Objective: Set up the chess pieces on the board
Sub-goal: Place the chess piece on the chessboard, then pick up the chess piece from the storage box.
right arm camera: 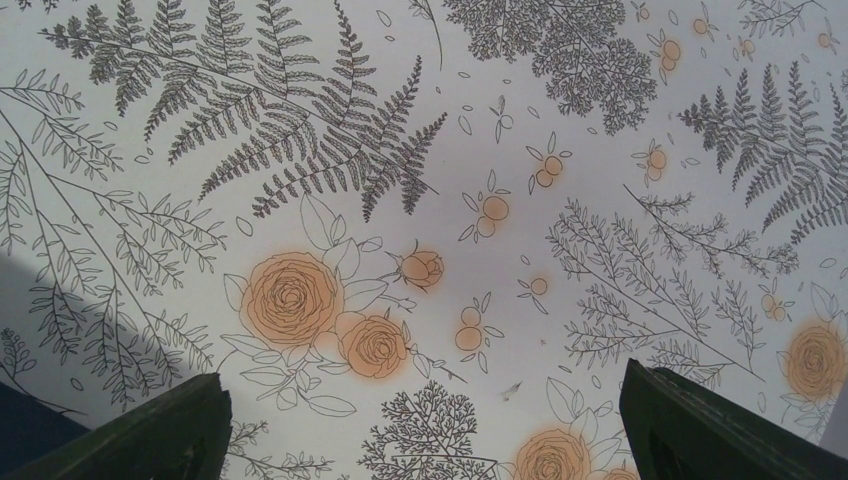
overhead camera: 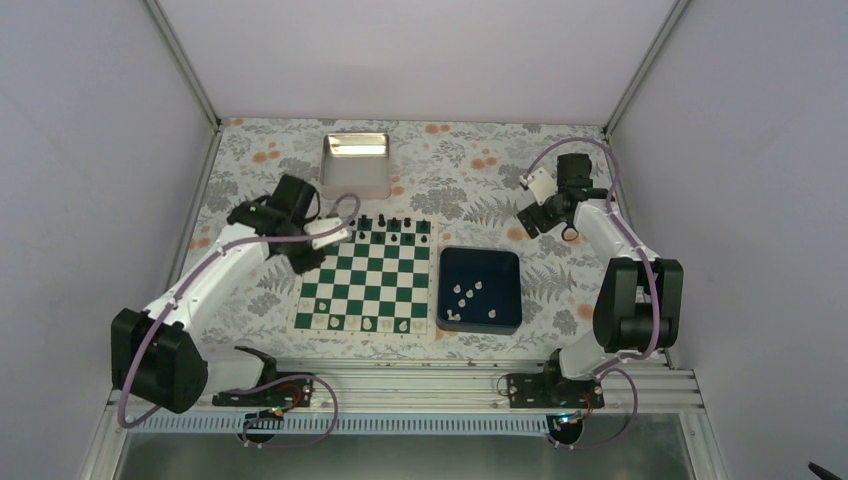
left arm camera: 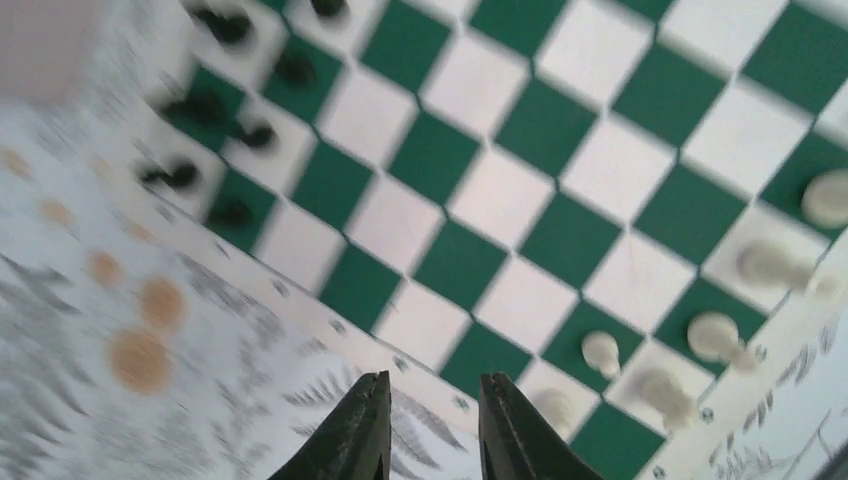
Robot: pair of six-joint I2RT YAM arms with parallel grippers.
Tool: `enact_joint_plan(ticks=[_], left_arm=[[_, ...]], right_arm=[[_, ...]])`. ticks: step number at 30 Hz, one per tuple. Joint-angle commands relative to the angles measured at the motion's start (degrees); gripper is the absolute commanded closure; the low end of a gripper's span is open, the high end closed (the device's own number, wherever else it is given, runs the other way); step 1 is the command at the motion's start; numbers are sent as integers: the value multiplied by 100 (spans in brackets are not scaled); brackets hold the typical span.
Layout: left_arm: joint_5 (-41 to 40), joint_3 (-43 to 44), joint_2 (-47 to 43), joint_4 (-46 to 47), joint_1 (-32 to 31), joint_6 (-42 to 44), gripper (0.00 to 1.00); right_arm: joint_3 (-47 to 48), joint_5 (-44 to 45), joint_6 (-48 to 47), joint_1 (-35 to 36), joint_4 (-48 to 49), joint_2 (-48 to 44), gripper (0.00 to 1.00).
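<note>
1. Chess pieces (left arm camera: pixel 715 335) in white lie in two groups: about nine along the near edge of the board (overhead camera: pixel 375 280), and about six loose in the tray to its right.
2. Left gripper (left arm camera: pixel 432 432) hangs over the board's left border. Its claw is parted only narrowly, with nothing between the fingers.
3. Black pieces (left arm camera: pixel 255 133), about eleven countable, crowd the board's far rows. The wrist view is blurred, so the count is rough.
4. One shiny metal tin (overhead camera: pixel 355 180) sits beyond the board, apart from it.
5. One dark blue tray (overhead camera: pixel 480 252) lies just beside the board's right edge.
6. Right gripper (right arm camera: pixel 425 440) hovers above the floral tablecloth (right arm camera: pixel 420 130), its claw spread wide and holding nothing.
</note>
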Motion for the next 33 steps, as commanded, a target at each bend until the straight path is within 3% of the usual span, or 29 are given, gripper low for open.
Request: enact_joint_plan(ticks=[1,8,18,23,33], left_arm=[[280,1099,549,-276,-506,-35,75],[78,3085,2340,-75,-2195,-124,66],[479,4961,4474,48,-3316,250,62],[679,5405,5094,-80,-3650,300,63],[698,5139,5348,-6,-3806,380,64]], right_arm=[[48,-33,-54,45,10,63,0],[48,278,13,6,49,170,0],[69,304,54,-60,44,142,0],[24,286,16,-56,43,202,0],[-5,220,-42,-60,13,266,0]])
